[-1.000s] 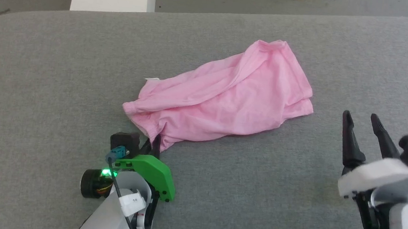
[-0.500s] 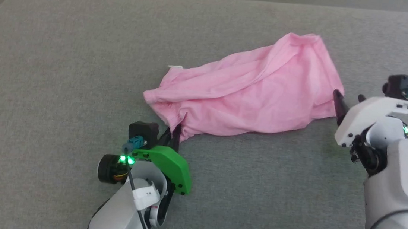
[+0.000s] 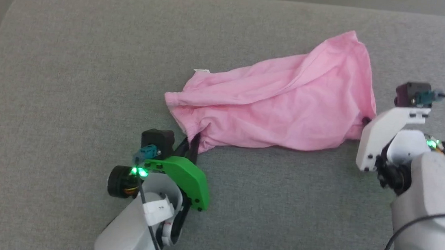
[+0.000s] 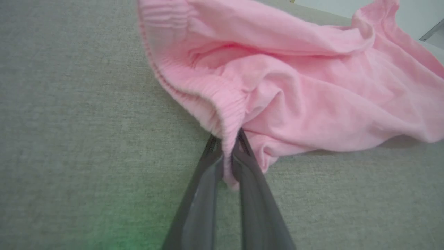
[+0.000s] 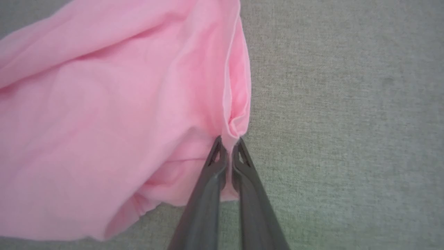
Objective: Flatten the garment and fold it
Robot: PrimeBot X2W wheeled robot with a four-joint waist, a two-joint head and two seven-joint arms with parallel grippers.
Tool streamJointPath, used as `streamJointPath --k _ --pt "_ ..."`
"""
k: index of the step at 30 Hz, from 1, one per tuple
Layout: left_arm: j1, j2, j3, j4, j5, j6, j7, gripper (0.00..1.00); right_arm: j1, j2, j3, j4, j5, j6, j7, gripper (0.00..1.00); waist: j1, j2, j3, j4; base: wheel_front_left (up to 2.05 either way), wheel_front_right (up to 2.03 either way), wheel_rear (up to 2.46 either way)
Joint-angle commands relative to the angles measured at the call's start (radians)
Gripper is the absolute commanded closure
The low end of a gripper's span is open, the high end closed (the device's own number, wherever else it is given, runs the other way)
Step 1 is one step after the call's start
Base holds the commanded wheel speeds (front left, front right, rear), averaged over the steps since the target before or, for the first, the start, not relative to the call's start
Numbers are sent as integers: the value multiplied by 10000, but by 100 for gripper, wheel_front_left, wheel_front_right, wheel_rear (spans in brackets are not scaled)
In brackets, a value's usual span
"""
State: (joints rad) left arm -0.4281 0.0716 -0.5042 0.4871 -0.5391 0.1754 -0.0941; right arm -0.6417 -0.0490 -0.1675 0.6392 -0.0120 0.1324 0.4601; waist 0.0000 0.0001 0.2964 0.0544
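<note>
Grey cushion (image 3: 67,85), claws (image 4: 227,139) (image 5: 228,139) apparently pinching garment (image 3: 282,102) edges

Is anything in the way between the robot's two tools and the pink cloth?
Nothing visible is. The left tool is shut on the gathered elastic edge of the pink garment. The right tool pinches a hem fold at the opposite end. Both touch the cloth directly, on the grey padded surface.

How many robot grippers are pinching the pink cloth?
2. The left gripper pinches the garment at its gathered edge, near-left; the right gripper pinches its hem at the right end.
</note>
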Motion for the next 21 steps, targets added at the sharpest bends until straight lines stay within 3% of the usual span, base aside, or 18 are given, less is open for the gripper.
streamJointPath --k 1,6,14,21 --pt "199 234 25 -191 -145 -73 156 100 426 -13 95 -340 247 -17 -102 100 0 -1 -379 -251 0 0 0" --pt "816 867 47 -1495 -490 -153 1181 100 1735 -13 247 -2411 851 -17 76 100 0 -1 -950 -521 0 0 0" --pt "2123 1749 -196 -3436 -1182 -61 3347 100 4811 -13 -141 -5373 1939 -17 1297 100 0 -1 -1293 -752 0 0 0" --pt "2754 2238 -272 -4032 -1419 232 4297 100 6388 -13 -236 -5291 3082 -17 1119 100 0 -1 -1154 -1040 0 0 0"
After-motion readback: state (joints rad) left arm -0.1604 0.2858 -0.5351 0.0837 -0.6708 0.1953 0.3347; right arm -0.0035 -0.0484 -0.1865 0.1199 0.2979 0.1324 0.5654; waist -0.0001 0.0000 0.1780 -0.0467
